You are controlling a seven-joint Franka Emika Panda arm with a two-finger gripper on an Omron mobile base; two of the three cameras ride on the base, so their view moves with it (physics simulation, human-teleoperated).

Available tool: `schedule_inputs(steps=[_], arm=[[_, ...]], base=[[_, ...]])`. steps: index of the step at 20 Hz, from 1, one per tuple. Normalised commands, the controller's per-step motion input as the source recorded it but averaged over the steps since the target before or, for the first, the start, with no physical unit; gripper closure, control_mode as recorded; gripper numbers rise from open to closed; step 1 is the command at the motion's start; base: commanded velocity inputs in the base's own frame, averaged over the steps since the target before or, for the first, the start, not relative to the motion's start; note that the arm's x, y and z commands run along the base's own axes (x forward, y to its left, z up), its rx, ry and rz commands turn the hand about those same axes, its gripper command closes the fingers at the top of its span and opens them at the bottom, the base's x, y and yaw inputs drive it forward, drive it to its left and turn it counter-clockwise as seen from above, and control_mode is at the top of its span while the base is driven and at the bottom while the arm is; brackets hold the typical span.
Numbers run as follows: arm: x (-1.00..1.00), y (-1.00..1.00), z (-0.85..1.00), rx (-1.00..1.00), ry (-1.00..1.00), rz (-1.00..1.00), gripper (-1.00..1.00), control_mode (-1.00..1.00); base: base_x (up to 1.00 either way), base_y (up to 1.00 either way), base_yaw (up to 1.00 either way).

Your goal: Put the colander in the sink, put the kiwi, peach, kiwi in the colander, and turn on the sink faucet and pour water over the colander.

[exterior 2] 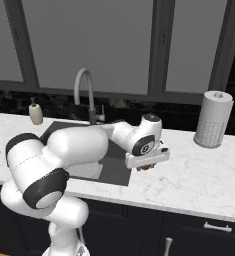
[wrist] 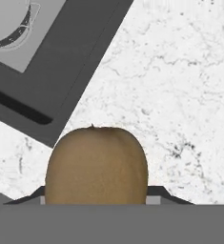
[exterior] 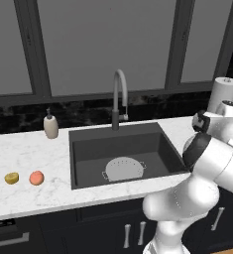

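one brown kiwi [wrist: 96,164] sits clenched in the end effector [exterior 2: 146,167], over the marble tabletop [exterior 2: 199,175] just right of the sink [exterior: 119,149]. the colander [exterior: 123,168] already lies in the sink's bottom. the round fruit could slip from a shallow pinch during the swing to the sink, or bounce off the colander's rim if dropped high. the peach [exterior: 36,177] and yellow-green kiwi [exterior: 11,177] wait well left of the sink. no readable writing anywhere.

Brown kiwi [wrist: 96,164] cut off at the bottom of the hand view, hiding the fingertips; colander [wrist: 11,21] cropped by that view's top left corner; gripper [exterior 2: 146,167] mostly tucked under the white hand, jaws not discernible.
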Motion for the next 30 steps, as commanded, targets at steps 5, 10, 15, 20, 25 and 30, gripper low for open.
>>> schedule_inputs(steps=[5,10,15,20,25,30], arm=[[0.08,1.00,0.00,0.11,0.00,0.00,1.00,-1.00],[0.38,1.00,0.00,0.19,0.00,0.01,1.00,-1.00],[0.54,1.00,0.00,0.20,0.00,0.02,1.00,-1.00],[0.51,1.00,-0.26,0.11,0.00,0.00,1.00,-1.00],[0.15,0.86,-0.54,0.01,0.02,0.00,1.00,-1.00],[0.30,0.51,-0.66,0.00,0.03,0.00,1.00,-1.00]], base=[[0.00,0.00,0.00],[0.00,0.00,0.00],[0.00,0.00,0.00],[0.00,0.00,0.00],[0.00,0.00,0.00],[0.00,0.00,0.00]])
